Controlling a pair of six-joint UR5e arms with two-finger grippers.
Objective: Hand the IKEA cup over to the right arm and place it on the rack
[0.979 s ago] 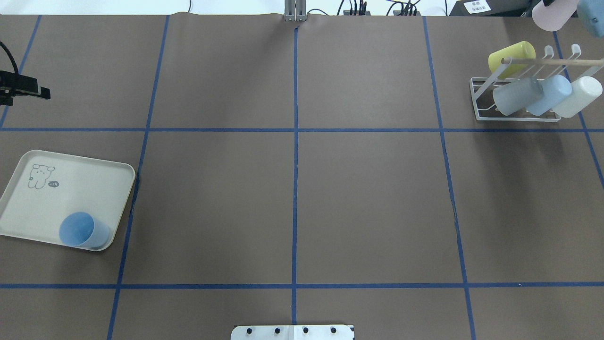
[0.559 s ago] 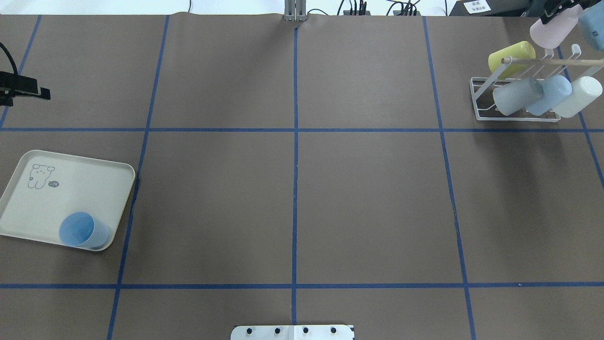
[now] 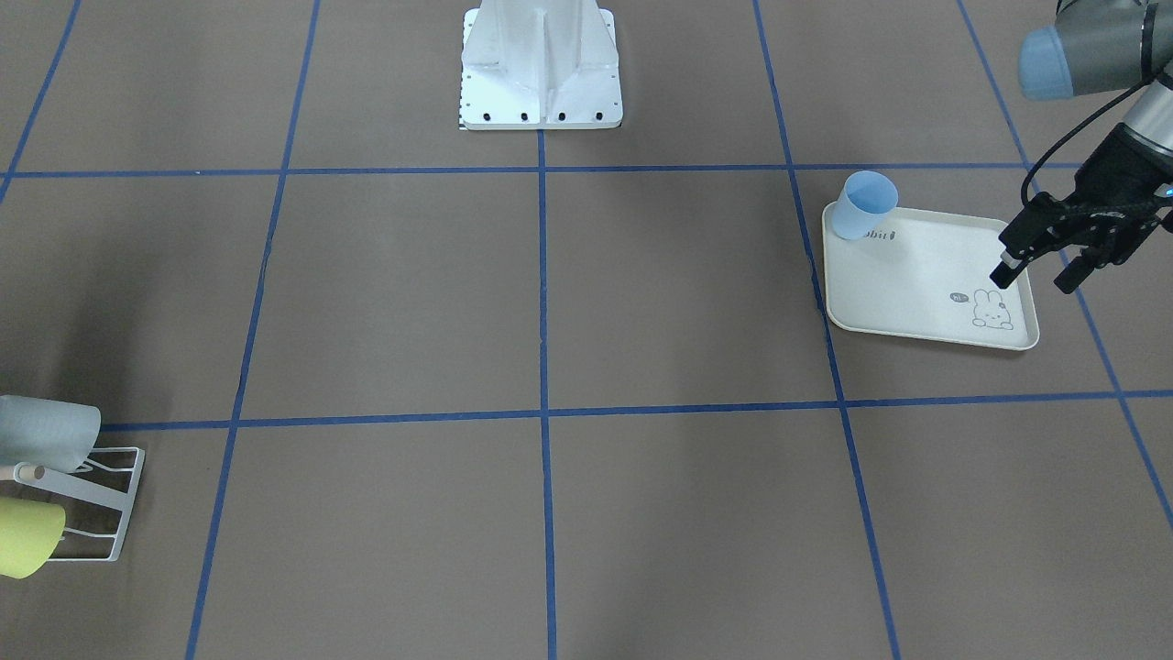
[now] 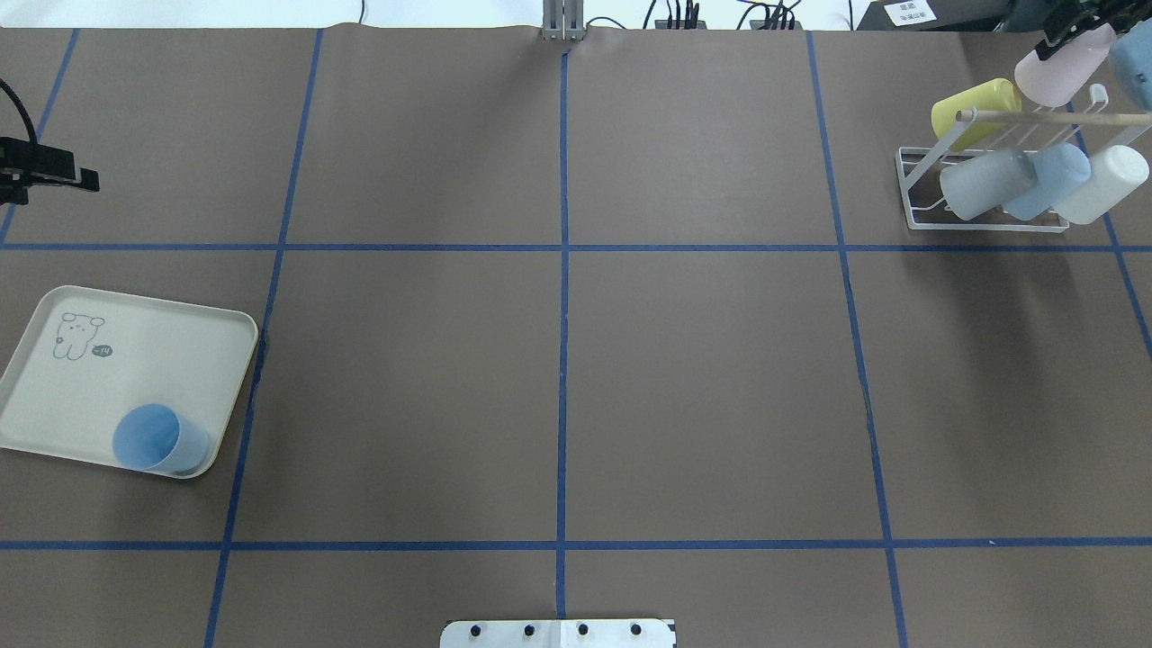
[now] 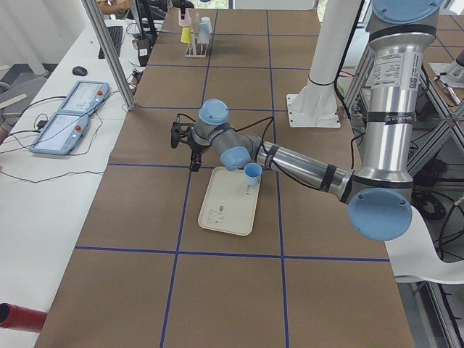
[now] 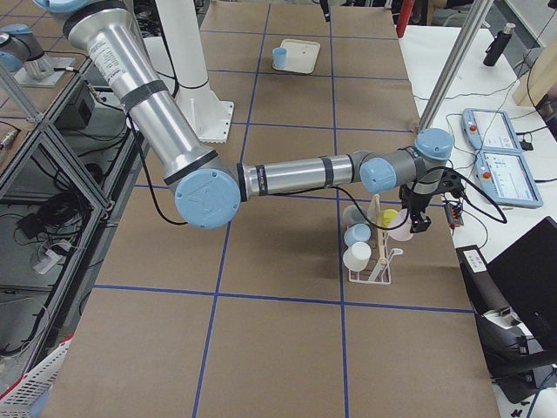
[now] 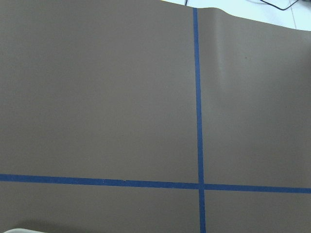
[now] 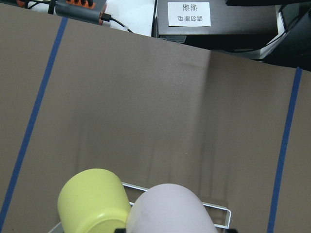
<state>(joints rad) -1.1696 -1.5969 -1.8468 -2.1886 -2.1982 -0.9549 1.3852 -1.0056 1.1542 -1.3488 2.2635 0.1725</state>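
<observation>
The task is in its last step: the right gripper (image 4: 1069, 34) is closed on a pale pink cup (image 4: 1057, 67) and holds it tilted at the far corner of the bench (image 4: 702, 387), right over the upper pegs of the rack (image 4: 905, 193). The handover looks done and only the seating is left. Whether a peg has entered the cup's mouth cannot be told from these views. The next move probably calls for a slow slide along the peg's slant, keeping the cup's axis in line with it, then opening the gripper once the cup hangs on its own. There is little room, since the yellow cup (image 4: 972, 110) sits just beside the pink one and a thin wooden rod (image 4: 1035, 116) runs across the frame below them. The rack is light white wire with slanted rods, so a sideways push could easily shift it. It already carries a grey-blue cup (image 4: 985, 184), a light blue cup (image 4: 1048, 178) and a white cup (image 4: 1102, 184). All are smooth, matt, slightly tapered tumblers without handles, likely plastic. The left gripper (image 3: 1035, 275) hangs with its fingers spread and nothing between them, near the cream tray (image 3: 926, 293). The tray is a shallow rectangle with rounded corners and a small rabbit drawing. A blue cup (image 3: 866, 206) stands upright in one of its corners, mouth up. The bench is covered in dull brown paper marked into squares with blue tape.
</observation>
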